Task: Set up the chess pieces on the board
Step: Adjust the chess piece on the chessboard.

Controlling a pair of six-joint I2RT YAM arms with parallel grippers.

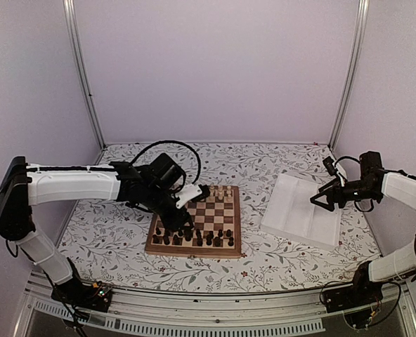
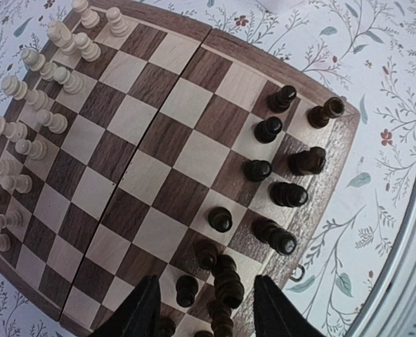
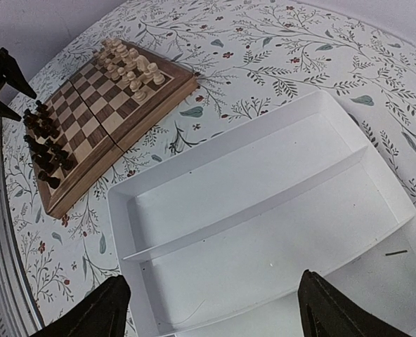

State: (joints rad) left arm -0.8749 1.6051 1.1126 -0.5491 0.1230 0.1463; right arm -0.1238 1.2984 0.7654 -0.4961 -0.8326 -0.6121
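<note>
Left claw [image 2: 206, 278] hangs parted over crowded dark chess pieces [image 2: 285, 193] on the board [image 2: 159, 168], gripping none; right claw [image 3: 211, 277] gapes wide above the white tray [image 3: 250, 203], seemingly parked clear.

L arm [image 1: 74, 184] over board [image 1: 221, 210] near-left, dark pieces [image 1: 208, 240] along near edge, R arm [image 1: 398, 186] at white tray [image 1: 299, 214]

No legible text anywhere; resolution possibly too coarse.
</note>
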